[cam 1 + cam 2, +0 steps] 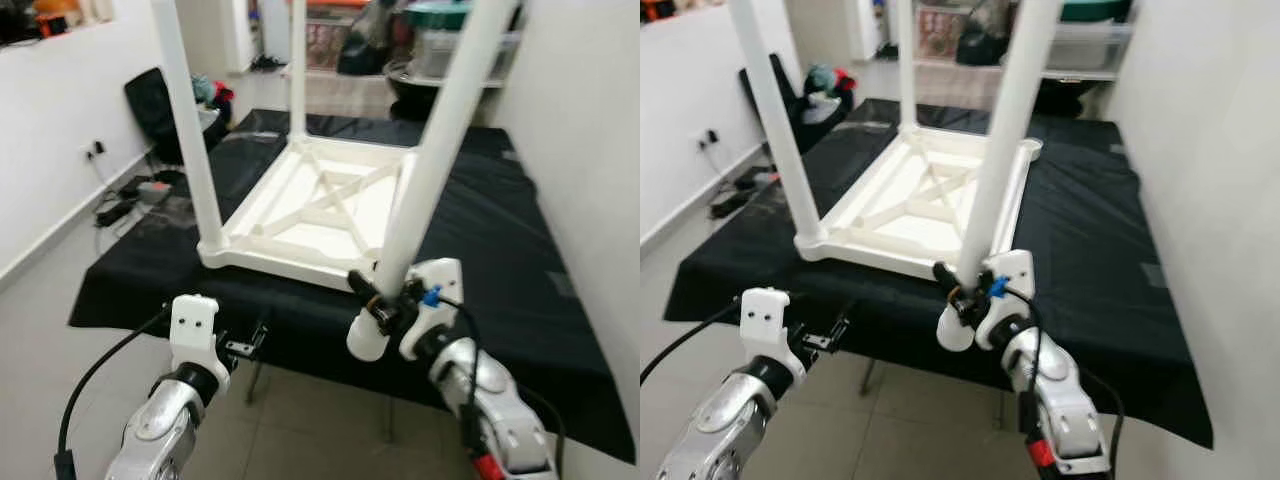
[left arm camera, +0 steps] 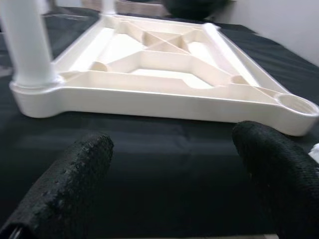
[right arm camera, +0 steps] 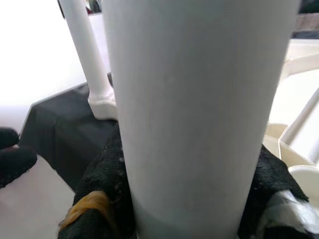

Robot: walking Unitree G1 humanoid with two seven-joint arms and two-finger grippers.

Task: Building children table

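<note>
A white children's table top (image 1: pixel 320 215) lies upside down on a black-covered table (image 1: pixel 500 250). One white leg (image 1: pixel 188 130) stands at its near left corner and another leg (image 1: pixel 297 70) at the far left corner. My right gripper (image 1: pixel 385 300) is shut on a third white leg (image 1: pixel 440 140), held tilted with its lower end just in front of the near right corner. In the right wrist view that leg (image 3: pixel 199 99) sits between the black fingers (image 3: pixel 107 174). My left gripper (image 1: pixel 245 345) is open and empty, low before the table's front edge. The near right socket (image 2: pixel 294 105) is empty.
A white wall runs close along the right side. Cables and a power strip (image 1: pixel 130 200) lie on the floor at the left, near a black chair (image 1: pixel 155 105). Shelves with containers (image 1: pixel 430 50) stand at the back.
</note>
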